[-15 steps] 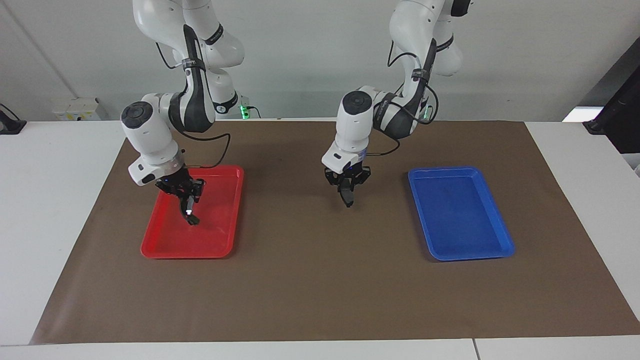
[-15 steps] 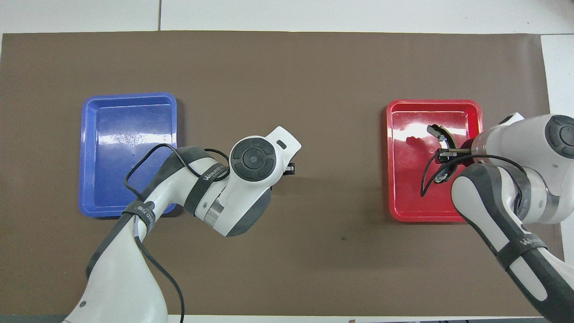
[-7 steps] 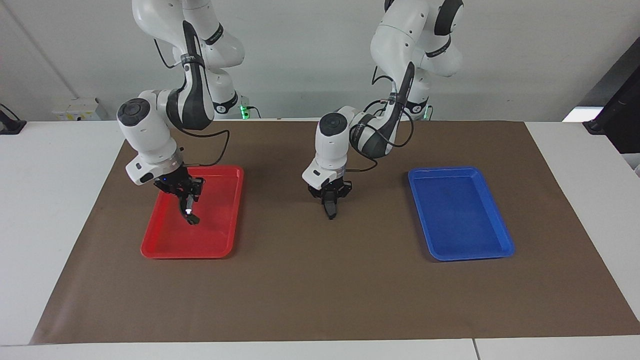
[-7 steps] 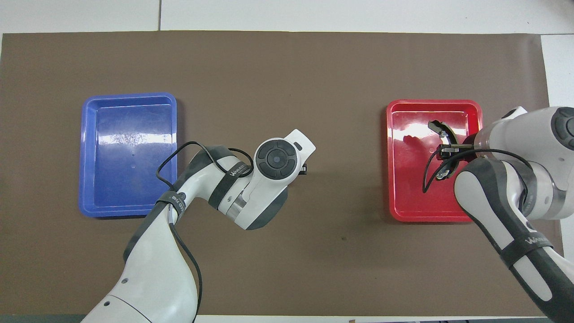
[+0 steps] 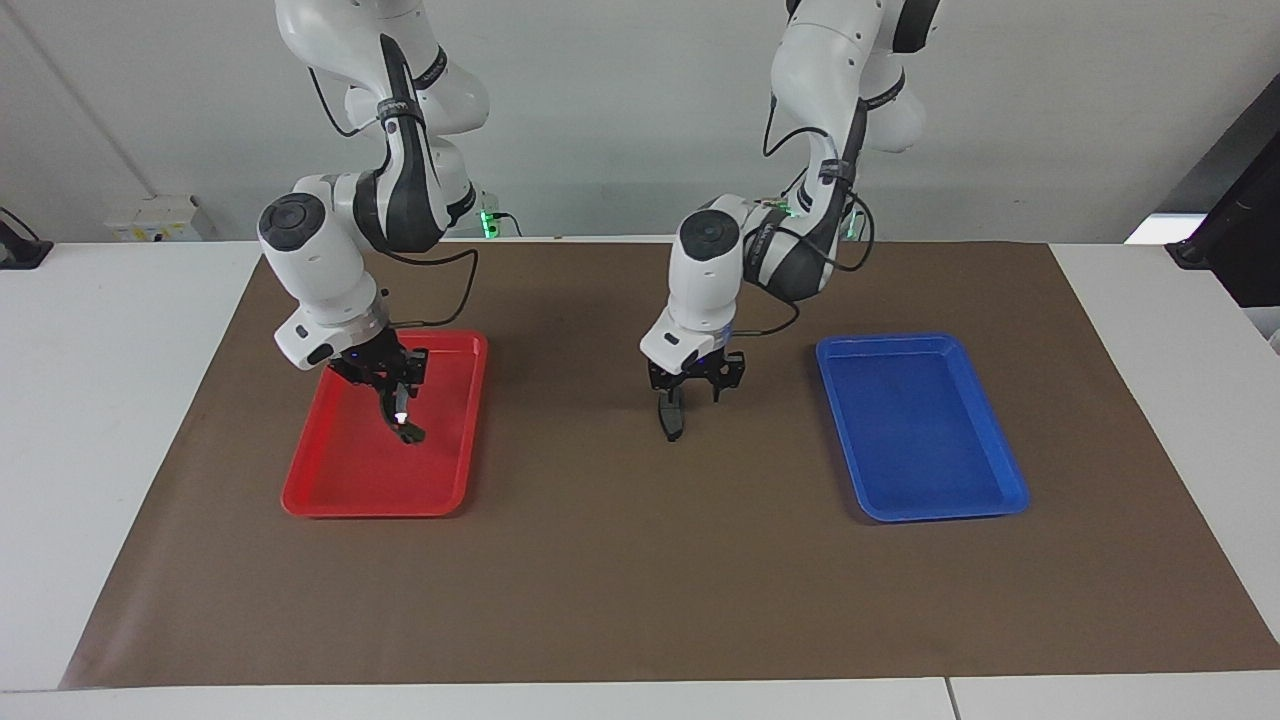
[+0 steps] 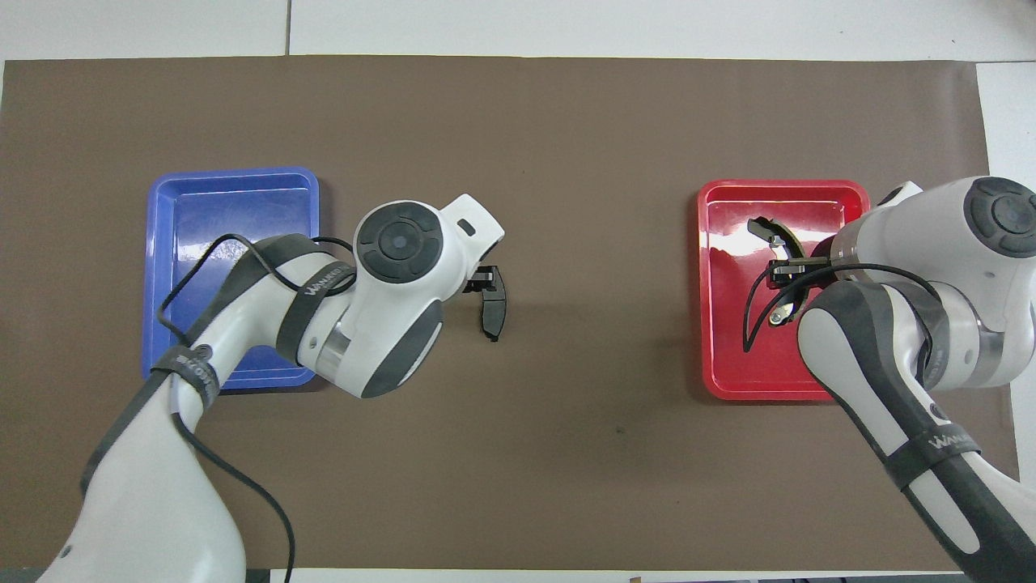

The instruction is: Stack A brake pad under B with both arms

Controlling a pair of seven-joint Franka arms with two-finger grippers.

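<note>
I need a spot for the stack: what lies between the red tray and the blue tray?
Facing view: bare brown mat, with the left pincer open above it.

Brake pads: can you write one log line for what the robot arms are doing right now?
left gripper: open above mat | right gripper: holds B above red tray | blue tray: empty

The middle of the bench (image 5: 640, 580) is taken up by the left tool (image 5: 672, 425), which hangs low over the brown mat (image 6: 566, 121) with its jaws open. The red tray (image 5: 330, 495) is partly blocked by the right tool (image 5: 400, 415), held up over it with the long curved piece (image 6: 773, 243). Bare floor is seen in the blue tray (image 5: 1000, 470). Wide open mat is found on the part farther from the robots.
</note>
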